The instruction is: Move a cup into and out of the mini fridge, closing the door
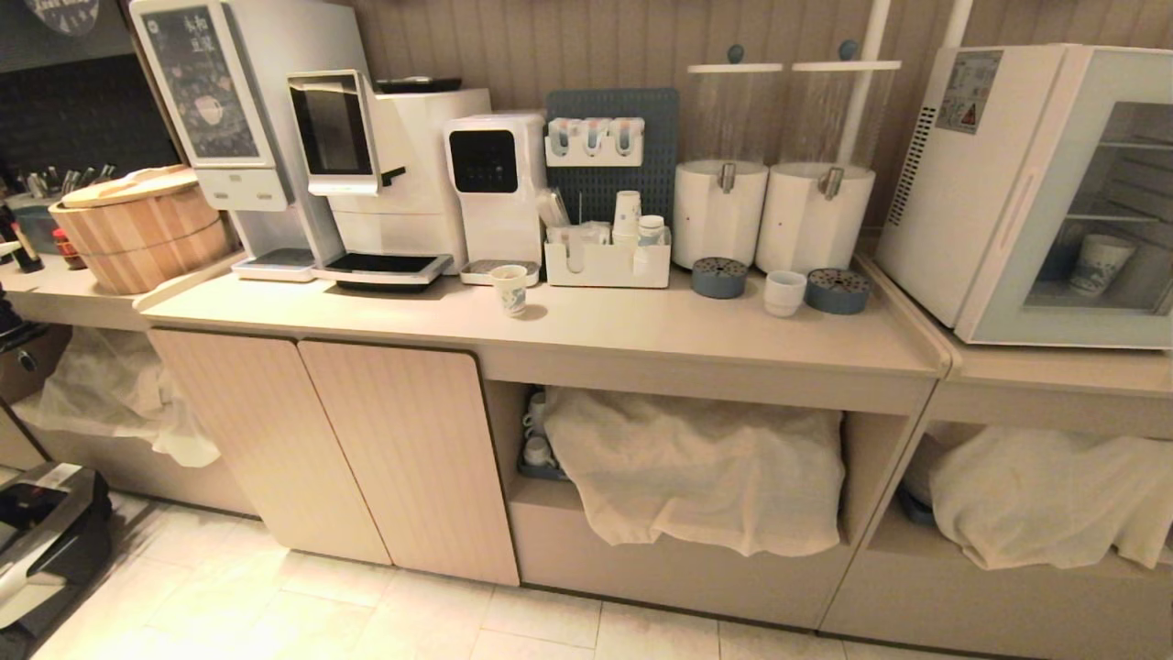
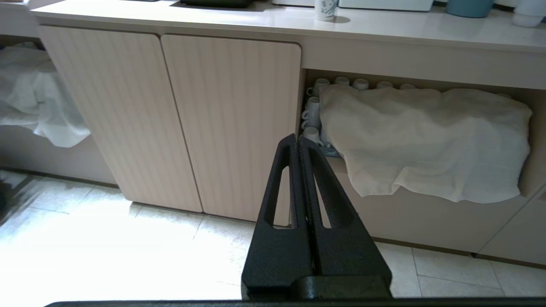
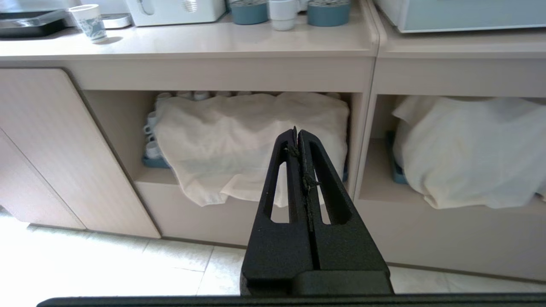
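Cup (image 1: 784,292): small, white, handleless; upright on the bench (image 1: 641,330), between two blue-grey drip trays, in front of the two white dispensers (image 1: 770,215), well apart from the fridge (image 1: 1026,188).
Fridge: white box on the lower bench section beyond the dispensers; warning sticker and vent slots on its side.
Door (image 1: 1081,202): pale blue-grey frame, glass window, closed; wire shelves and a printed cup (image 1: 1100,263) show behind the glass.
Paper cup (image 1: 510,289): blue print, standing alone on the bench on the far side of the dispensers from the fridge.
My left pincer (image 2: 297,138): closed, empty, below bench height before the cabinet doors (image 2: 170,119).
My right pincer (image 3: 297,132): closed, empty, before the open shelf under the dispensers, where a white cloth (image 3: 251,140) covers stored cups.
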Robot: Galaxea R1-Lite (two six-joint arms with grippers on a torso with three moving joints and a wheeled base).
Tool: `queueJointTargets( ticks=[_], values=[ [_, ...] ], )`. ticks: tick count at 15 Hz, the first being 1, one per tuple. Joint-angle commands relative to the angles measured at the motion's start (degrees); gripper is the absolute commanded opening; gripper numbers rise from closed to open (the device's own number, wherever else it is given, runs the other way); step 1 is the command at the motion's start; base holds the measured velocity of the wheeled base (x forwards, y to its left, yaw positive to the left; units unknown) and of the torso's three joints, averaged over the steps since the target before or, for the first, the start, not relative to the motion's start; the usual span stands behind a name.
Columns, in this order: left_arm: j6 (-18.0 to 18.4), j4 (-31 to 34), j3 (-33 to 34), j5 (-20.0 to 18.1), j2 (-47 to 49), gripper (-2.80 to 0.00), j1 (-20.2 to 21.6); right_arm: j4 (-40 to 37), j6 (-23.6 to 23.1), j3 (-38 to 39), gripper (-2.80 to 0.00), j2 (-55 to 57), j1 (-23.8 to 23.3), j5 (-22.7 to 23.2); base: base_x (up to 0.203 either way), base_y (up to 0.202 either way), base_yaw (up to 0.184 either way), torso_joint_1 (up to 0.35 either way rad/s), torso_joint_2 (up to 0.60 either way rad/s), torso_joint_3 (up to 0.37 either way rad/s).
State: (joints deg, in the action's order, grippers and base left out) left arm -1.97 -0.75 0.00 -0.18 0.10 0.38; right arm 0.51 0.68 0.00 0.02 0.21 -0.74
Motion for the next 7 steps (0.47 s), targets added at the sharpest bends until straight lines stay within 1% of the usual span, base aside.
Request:
queueJointTargets(
  ticks=[1, 7],
  values=[
    [0.0, 0.0, 0.0, 0.0, 0.1, -2.80, 0.0, 0.0, 0.1, 0.1, -2.80, 0.1, 0.0, 0.0, 0.000, 0.000, 0.000, 0.000, 0.00, 0.000],
    [0.0, 0.0, -0.1, 0.0, 0.1, -2.80, 0.0, -0.1, 0.1, 0.1, -2.80, 0.1, 0.0, 0.0, 0.000, 0.000, 0.000, 0.000, 0.00, 0.000]
  ],
)
